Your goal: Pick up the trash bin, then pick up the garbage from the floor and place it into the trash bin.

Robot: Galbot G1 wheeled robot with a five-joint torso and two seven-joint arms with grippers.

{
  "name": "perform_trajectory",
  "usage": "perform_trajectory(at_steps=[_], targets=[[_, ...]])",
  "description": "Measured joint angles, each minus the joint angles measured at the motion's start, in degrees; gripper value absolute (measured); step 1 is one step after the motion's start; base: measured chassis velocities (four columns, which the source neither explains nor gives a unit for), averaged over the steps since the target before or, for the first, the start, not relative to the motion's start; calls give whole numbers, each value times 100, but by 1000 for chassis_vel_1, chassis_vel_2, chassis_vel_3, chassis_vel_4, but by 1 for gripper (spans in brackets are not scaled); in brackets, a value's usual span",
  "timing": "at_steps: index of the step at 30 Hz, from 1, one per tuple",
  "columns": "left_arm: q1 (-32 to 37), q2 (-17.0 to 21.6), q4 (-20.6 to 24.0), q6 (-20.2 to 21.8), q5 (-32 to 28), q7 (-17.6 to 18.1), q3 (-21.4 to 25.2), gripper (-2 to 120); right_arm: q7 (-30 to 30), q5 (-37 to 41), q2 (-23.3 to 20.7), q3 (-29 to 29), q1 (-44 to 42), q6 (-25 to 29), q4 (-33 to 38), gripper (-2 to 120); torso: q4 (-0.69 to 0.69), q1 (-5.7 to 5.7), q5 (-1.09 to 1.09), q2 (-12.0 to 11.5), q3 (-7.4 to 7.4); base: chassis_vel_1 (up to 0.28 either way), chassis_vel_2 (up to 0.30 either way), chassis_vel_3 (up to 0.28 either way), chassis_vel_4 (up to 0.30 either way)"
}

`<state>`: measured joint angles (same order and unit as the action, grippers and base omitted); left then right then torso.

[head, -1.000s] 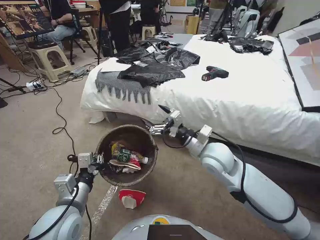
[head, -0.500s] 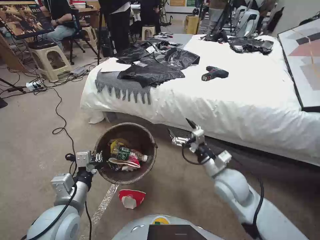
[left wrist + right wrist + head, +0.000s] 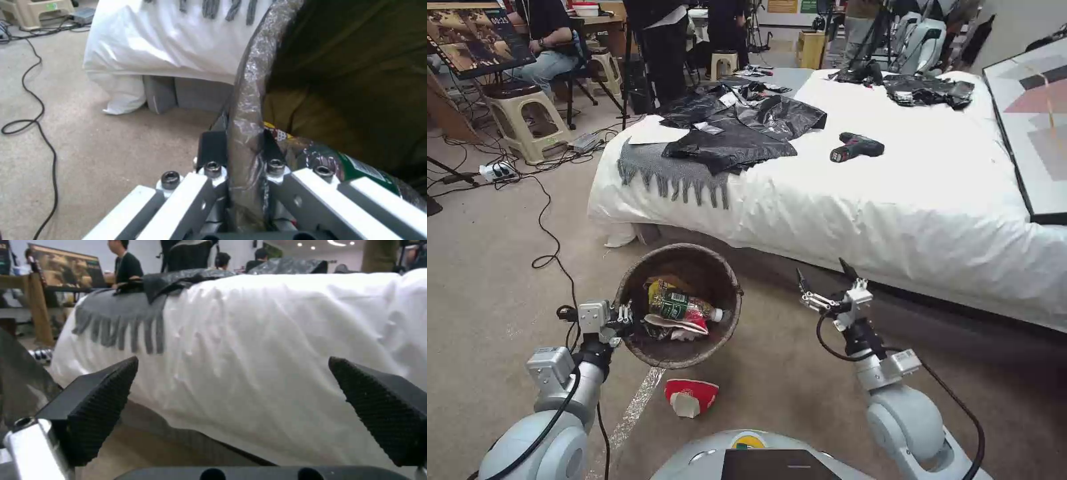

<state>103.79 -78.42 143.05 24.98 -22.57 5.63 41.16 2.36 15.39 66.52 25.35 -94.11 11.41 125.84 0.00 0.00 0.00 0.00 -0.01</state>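
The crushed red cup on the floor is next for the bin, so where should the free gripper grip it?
Probably from above, across the red cup's flattened sides: it lies on its side on the carpet, just before the trash bin. The right gripper is open and empty.

- The trash bin (image 3: pixel 678 307) sits at center, with a bottle (image 3: pixel 684 308) and wrappers inside.
- A crushed cup (image 3: pixel 691 396) lies on the floor at its 6 o'clock.
- The bed (image 3: pixel 894 200) stands at 1 o'clock, a drill (image 3: pixel 856 146) on top.
- The left gripper (image 3: pixel 625 319) pinches the rim at 9 o'clock.
- The right gripper (image 3: pixel 827 283) hovers at 3 o'clock, apart.
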Motion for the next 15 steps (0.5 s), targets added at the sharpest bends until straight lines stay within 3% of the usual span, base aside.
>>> perform_trajectory(at_steps=[15], targets=[[-33,20,13,14,-44,-27,1,0,5,-248,271,149,-169,27,44,100,0,0,0,0,0,0,0,0,0]])
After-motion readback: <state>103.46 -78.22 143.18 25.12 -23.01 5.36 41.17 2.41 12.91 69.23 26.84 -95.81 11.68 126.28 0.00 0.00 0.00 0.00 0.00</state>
